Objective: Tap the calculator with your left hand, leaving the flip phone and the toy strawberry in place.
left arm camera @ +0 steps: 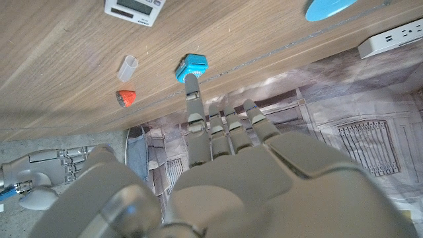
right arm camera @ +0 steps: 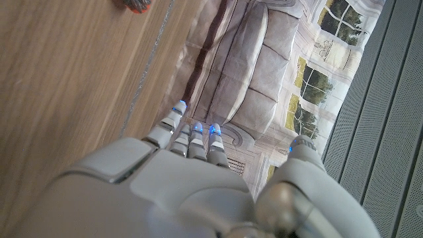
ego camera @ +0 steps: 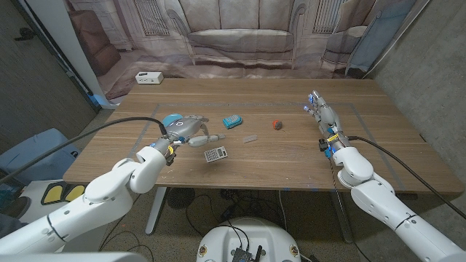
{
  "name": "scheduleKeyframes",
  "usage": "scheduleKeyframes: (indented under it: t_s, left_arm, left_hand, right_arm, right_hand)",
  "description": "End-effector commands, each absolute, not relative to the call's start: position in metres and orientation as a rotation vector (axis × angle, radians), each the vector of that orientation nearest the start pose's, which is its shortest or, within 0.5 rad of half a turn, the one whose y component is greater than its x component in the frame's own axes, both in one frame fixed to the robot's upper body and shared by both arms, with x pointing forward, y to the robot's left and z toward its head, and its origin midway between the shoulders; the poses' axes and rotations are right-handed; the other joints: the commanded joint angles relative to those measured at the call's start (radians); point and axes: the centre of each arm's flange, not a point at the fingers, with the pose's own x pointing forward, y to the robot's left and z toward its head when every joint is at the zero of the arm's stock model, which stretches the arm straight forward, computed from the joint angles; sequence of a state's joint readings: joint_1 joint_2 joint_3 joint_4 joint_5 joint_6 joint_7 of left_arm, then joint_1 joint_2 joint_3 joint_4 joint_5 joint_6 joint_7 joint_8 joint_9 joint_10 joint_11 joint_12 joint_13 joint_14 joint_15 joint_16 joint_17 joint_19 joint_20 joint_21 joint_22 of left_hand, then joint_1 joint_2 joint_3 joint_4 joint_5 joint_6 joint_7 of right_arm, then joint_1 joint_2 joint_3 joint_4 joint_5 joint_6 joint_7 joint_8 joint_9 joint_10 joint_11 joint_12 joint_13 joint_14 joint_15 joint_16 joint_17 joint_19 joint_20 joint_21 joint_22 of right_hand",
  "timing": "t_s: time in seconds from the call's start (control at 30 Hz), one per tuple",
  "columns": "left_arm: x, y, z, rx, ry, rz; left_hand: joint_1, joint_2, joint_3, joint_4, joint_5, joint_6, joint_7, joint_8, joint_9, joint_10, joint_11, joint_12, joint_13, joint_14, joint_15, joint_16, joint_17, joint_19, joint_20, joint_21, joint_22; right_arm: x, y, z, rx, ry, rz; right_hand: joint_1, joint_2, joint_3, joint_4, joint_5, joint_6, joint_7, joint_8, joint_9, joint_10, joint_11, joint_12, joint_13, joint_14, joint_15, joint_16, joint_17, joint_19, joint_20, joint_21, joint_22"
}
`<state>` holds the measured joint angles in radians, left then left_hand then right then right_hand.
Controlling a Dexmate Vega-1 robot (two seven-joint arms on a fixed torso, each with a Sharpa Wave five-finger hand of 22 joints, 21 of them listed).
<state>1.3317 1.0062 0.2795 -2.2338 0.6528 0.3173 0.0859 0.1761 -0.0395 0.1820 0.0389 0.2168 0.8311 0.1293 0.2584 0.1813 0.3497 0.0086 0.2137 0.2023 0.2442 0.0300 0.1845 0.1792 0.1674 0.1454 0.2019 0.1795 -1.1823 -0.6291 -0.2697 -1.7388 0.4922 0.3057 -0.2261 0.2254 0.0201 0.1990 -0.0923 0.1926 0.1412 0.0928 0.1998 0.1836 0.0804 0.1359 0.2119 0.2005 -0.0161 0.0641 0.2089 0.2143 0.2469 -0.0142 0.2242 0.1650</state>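
The calculator (ego camera: 215,153) (left arm camera: 134,8) is small and grey and lies near the table's front middle. My left hand (ego camera: 192,134) (left arm camera: 225,165) hovers just behind and to the left of it, fingers stretched out and apart, holding nothing and clear of the calculator. Farther back lies the teal flip phone (ego camera: 232,121) (left arm camera: 192,67). The red toy strawberry (ego camera: 277,124) (left arm camera: 125,98) (right arm camera: 135,5) sits to its right. At the table's right side my right hand (ego camera: 324,120) (right arm camera: 192,178) hovers high up, fingers straight, empty.
A small pale tube-like piece (ego camera: 250,138) (left arm camera: 129,67) lies between the phone and the strawberry. A blue disc (ego camera: 172,118) (left arm camera: 330,6) sits behind my left wrist. A white power strip (ego camera: 148,77) (left arm camera: 390,36) rests at the far left corner. A printed backdrop hangs behind the table.
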Motion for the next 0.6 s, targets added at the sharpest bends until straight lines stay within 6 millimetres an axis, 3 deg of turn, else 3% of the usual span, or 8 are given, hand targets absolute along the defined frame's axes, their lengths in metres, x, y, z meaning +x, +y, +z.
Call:
scheduleKeyframes:
  t_s: [0.03, 0.17, 0.6]
  left_arm:
    - [0.487, 0.227, -0.043, 1.53, -0.654, -0.015]
    - [0.491, 0.227, -0.048, 1.524, -0.643, -0.041]
    - [0.497, 0.222, -0.055, 1.518, -0.623, -0.084]
  left_hand:
    - [-0.018, -0.004, -0.009, 0.005, 0.007, -0.025, -0.013, -0.017, 0.001, -0.013, -0.005, -0.003, 0.002, -0.013, 0.001, -0.001, 0.005, 0.001, 0.012, -0.001, 0.002]
    - [-0.032, -0.001, -0.016, 0.014, 0.008, -0.05, -0.019, -0.035, 0.001, -0.038, -0.009, -0.01, 0.002, -0.03, 0.002, -0.004, 0.005, -0.004, 0.023, -0.003, 0.003]
    - [-0.055, 0.01, -0.025, 0.03, 0.009, -0.066, -0.028, -0.052, 0.002, -0.068, -0.014, -0.015, 0.002, -0.063, 0.003, -0.008, 0.006, -0.044, 0.032, -0.014, 0.004]
  right_arm:
    - [0.549, -0.288, -0.056, -0.048, -0.689, 0.082]
    - [0.547, -0.289, -0.058, -0.049, -0.687, 0.079]
    - [0.545, -0.291, -0.059, -0.045, -0.682, 0.074]
  right_hand:
    - [-0.001, 0.003, -0.003, -0.003, -0.002, 0.01, -0.002, -0.001, 0.003, 0.009, 0.0, -0.003, -0.002, 0.003, 0.003, 0.003, 0.003, 0.008, 0.0, -0.002, 0.006]
    - [-0.002, 0.004, -0.004, -0.003, -0.003, 0.011, -0.003, -0.001, 0.003, 0.009, 0.0, -0.003, -0.002, 0.003, 0.004, 0.003, 0.003, 0.007, 0.002, -0.004, 0.006]
    - [-0.004, 0.005, -0.005, -0.003, -0.003, 0.013, -0.003, -0.001, 0.003, 0.009, -0.001, -0.003, -0.002, 0.002, 0.005, 0.002, 0.003, 0.007, 0.004, -0.008, 0.006]
